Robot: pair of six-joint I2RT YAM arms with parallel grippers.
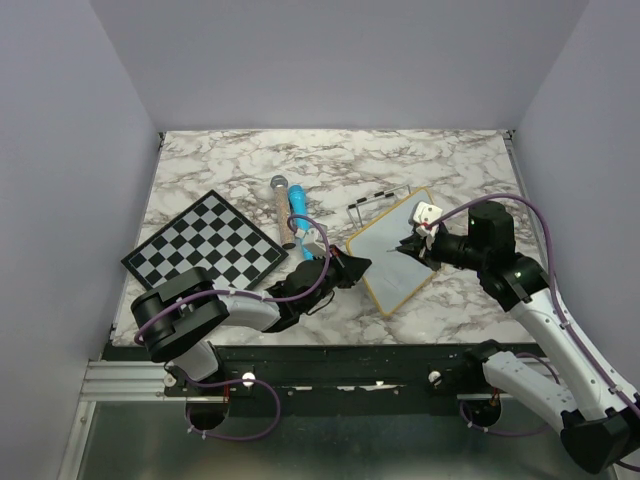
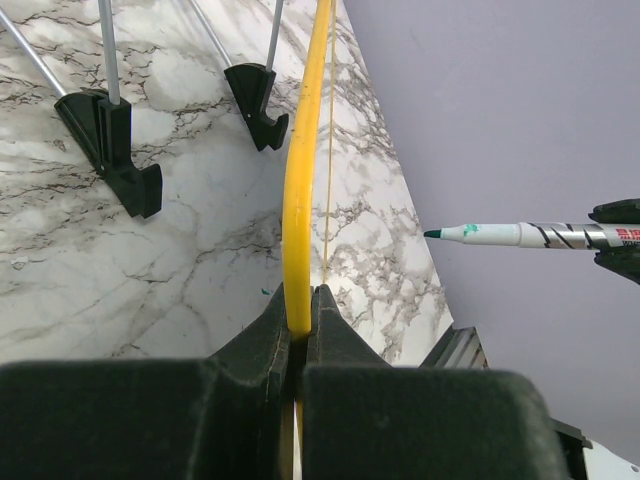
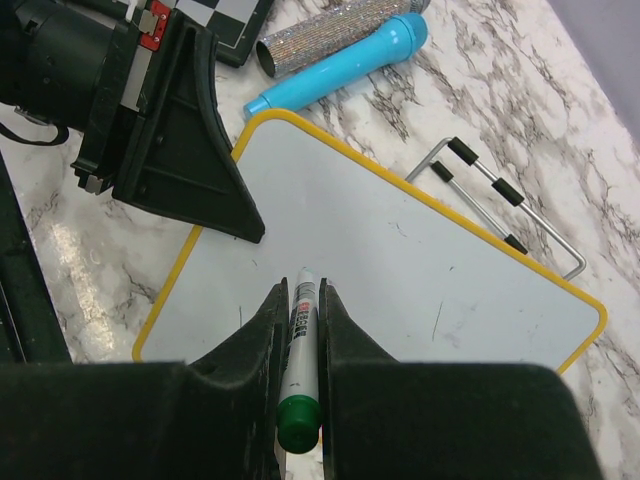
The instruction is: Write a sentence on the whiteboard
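The whiteboard (image 1: 392, 258) has a yellow rim and lies right of centre. Its white face (image 3: 400, 250) is blank apart from a few faint marks; no green sentence shows. My left gripper (image 1: 352, 268) is shut on the board's left edge, and the yellow rim (image 2: 300, 190) runs up from between its jaws (image 2: 302, 305). My right gripper (image 3: 300, 290) is shut on a green-capped marker (image 3: 300, 345) above the board. In the left wrist view the marker's bare green tip (image 2: 436, 233) is a short way off the board.
A black-and-white chessboard (image 1: 205, 245) lies at the left. A blue microphone (image 3: 340, 65) and a glittery one (image 3: 330, 25) lie left of the board. A wire stand with black feet (image 3: 500, 195) lies by the board's far edge, also in the left wrist view (image 2: 110, 130).
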